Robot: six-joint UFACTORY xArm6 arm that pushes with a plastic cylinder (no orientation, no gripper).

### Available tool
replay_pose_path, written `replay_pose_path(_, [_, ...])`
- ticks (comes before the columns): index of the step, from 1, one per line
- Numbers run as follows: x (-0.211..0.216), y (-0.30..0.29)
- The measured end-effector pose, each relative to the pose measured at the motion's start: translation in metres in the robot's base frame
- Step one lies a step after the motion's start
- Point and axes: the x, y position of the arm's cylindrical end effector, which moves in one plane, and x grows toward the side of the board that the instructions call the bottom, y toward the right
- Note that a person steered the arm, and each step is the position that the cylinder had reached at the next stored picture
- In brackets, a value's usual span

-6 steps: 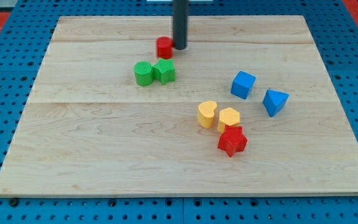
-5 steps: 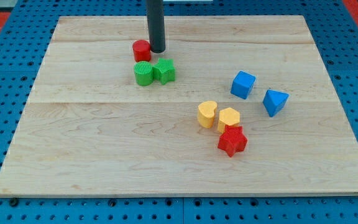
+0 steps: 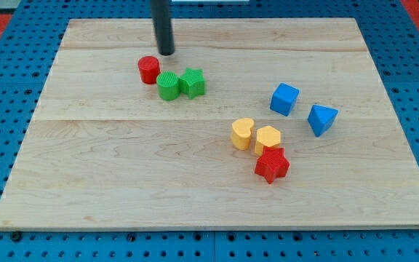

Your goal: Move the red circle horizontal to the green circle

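The red circle [image 3: 149, 69] sits on the wooden board [image 3: 122, 175] in the upper left part, touching or nearly touching the upper left side of the green circle [image 3: 168, 85]. The green circle is pressed against a green star [image 3: 192, 82] on its right. My tip [image 3: 166, 53] is just above and to the right of the red circle, a small gap away from it. The rod rises out of the view's top.
A blue cube [image 3: 284, 99] and a blue triangle [image 3: 322, 119] lie at the right. A yellow heart [image 3: 243, 133], a yellow hexagon [image 3: 268, 138] and a red star [image 3: 271, 164] cluster near the middle right.
My tip moved left along the upper board and pushed the red circle left and slightly down, from above the green star to the upper left of the green circle.
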Motion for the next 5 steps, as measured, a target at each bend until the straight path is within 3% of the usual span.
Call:
replay_pose_path(1, [0.027,-0.012])
replay_pose_path(2, [0.032,0.017])
replay_pose_path(4, [0.078,-0.106])
replay_pose_path(5, [0.072,-0.098])
